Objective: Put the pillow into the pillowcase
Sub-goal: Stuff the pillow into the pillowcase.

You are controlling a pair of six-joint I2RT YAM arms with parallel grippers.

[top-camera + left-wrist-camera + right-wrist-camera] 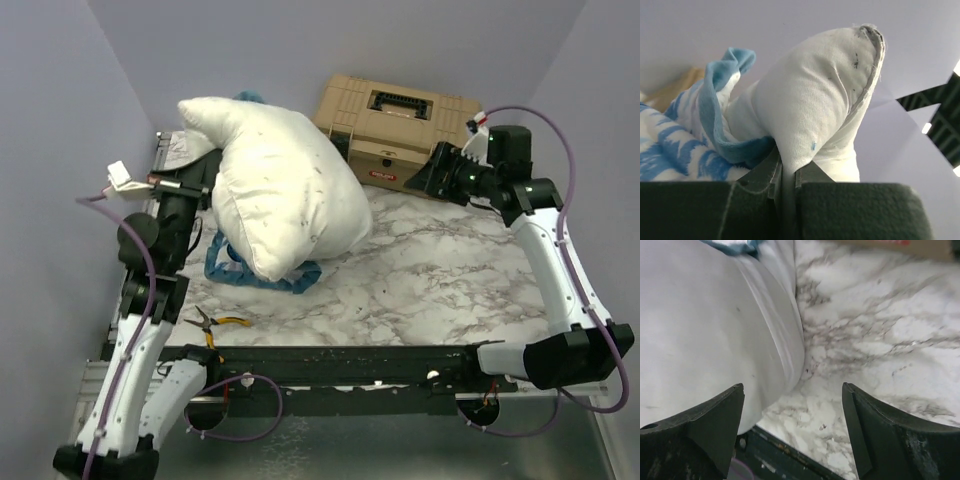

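Note:
The white pillow [280,195] stands propped up on the left half of the marble table [450,270]. My left gripper [203,186] is at its left side, shut on a fold of the pillow's white fabric [815,100]; the jaws [787,172] pinch it tight. The pillowcase lies under and behind the pillow: its blue frilled edge [262,277] shows at the pillow's foot, and its blue-patterned cloth [685,145] is left of the jaws. My right gripper [420,178] is open and empty above the table, right of the pillow [705,330], jaws wide apart [792,400].
A tan hard case [400,125] stands at the back, close behind my right gripper. Yellow-handled pliers [215,322] lie near the front left edge. A black rail [340,360] runs along the table's front.

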